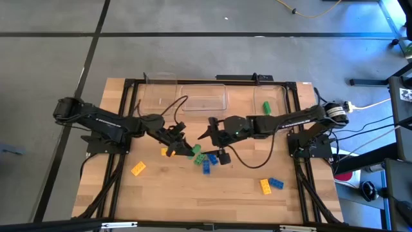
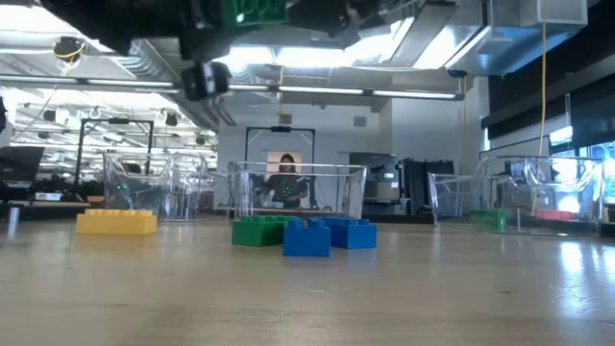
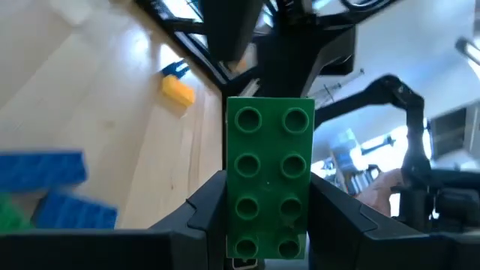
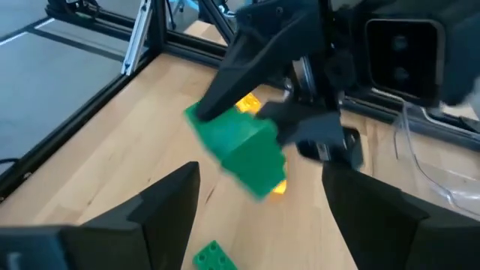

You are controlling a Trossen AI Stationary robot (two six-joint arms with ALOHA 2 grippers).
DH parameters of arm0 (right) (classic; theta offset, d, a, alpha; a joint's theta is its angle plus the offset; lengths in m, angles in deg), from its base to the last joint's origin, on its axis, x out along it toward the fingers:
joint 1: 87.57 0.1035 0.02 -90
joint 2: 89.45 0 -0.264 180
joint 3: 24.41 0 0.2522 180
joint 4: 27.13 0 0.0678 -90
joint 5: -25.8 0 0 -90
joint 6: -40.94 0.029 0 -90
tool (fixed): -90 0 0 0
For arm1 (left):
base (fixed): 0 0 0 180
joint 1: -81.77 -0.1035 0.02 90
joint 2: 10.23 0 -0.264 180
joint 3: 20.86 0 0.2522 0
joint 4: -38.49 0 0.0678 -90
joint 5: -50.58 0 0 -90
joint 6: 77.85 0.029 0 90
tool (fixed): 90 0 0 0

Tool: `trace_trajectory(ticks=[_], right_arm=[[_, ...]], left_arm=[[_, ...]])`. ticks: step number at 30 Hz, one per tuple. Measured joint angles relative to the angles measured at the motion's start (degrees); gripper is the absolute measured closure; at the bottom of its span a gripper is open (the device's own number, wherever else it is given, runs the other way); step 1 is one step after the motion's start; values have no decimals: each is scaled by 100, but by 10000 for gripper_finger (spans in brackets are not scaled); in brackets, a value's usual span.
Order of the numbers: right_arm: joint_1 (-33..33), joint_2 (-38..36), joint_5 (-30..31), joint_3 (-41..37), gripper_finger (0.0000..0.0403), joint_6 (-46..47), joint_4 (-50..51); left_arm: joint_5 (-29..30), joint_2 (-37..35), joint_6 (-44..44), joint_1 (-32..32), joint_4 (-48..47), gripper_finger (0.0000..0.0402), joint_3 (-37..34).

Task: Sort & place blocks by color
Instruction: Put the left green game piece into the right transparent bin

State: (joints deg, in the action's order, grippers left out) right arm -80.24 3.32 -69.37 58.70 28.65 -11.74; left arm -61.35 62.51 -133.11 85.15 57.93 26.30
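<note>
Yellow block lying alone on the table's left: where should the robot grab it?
Across its two long sides, coming straight down from above: the yellow block lies flat, apart from others, so fingers fit either side. The left end effector holds a green block.

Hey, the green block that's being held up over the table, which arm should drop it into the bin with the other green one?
Probably the right, though the left gripper already clamps the green block. The right gripper is open and empty, and its arm lies nearer the bin holding a green block.
</note>
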Motion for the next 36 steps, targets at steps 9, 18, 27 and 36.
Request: trace_trajectory(ticks=[9, 18, 27, 36], right_arm=[[32, 123, -291, 80, 125, 2, -116], [149, 127, -515, 89, 254, 16, -237], [157, 121, -757, 91, 297, 301, -127], [140, -412, -812, 91, 297, 467, 1098]], left_arm=[[-555, 457, 336, -144, -36, 272, 405], [-642, 455, 345, -201, -24, 272, 402], [-610, 455, 337, -192, -28, 261, 400], [-1334, 323, 330, -729, 29, 187, 396]])
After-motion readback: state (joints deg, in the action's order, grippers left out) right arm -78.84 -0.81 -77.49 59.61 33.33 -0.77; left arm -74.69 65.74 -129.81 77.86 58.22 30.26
